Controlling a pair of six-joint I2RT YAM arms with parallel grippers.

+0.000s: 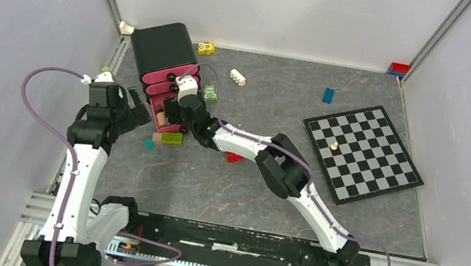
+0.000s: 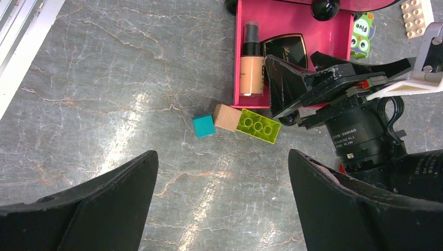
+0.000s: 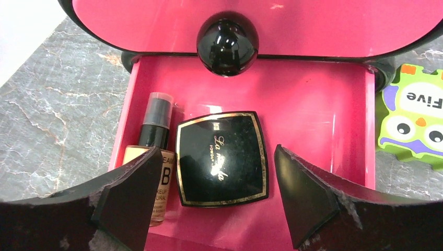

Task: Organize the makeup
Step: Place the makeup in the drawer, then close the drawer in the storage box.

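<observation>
A pink drawer [image 3: 324, 130] stands pulled out at the foot of a black-and-pink organizer [image 1: 163, 51]. In it lie a square black compact [image 3: 222, 158] with gold trim and, to its left, a beige black-capped bottle [image 3: 154, 130]. My right gripper [image 3: 217, 151] hovers open over the drawer, its fingers either side of the compact with a gap on both sides. My left gripper [image 2: 222, 154] is open over bare table just left of the drawer, holding nothing. Its view also shows the bottle [image 2: 251, 68] and the compact [image 2: 284, 44], partly hidden by the right gripper.
A teal cube [image 2: 203, 126], a wooden cube [image 2: 226, 117] and a lime brick [image 2: 258, 126] lie at the drawer's front edge. A green owl piece [image 3: 412, 117] sits right of the drawer. A chessboard [image 1: 363, 152] lies far right. Loose bricks [image 1: 237, 77] are scattered behind.
</observation>
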